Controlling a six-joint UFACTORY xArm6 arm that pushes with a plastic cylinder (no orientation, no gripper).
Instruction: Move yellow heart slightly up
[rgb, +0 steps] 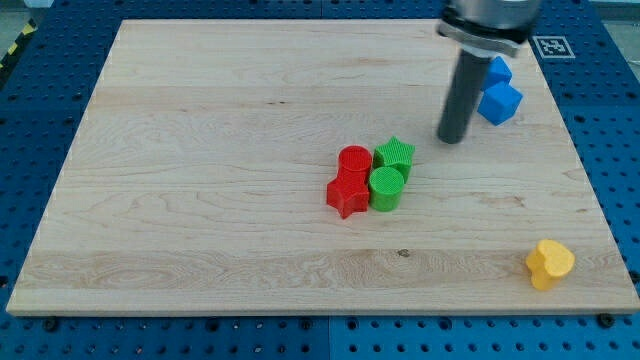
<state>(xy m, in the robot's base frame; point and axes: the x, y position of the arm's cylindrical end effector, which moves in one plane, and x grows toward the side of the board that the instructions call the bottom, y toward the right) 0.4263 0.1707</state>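
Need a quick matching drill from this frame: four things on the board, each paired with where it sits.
Column 1:
1. yellow heart
2. blue blocks
3. red and green cluster
4. my tip

Column 2:
A. near the board's middle
B. view's bottom right corner
C. view's top right, beside the rod
D. between the cluster and the blue blocks, touching neither

Pairs: 1-B, 2-C, 3-A, 4-D

You have one view only, so nothing is shared with a second. It looks down at a slant from the near edge of the wooden board (200, 150) toward the far edge, close enough that the board almost fills it, with the blue pegboard (600, 150) showing on all sides.
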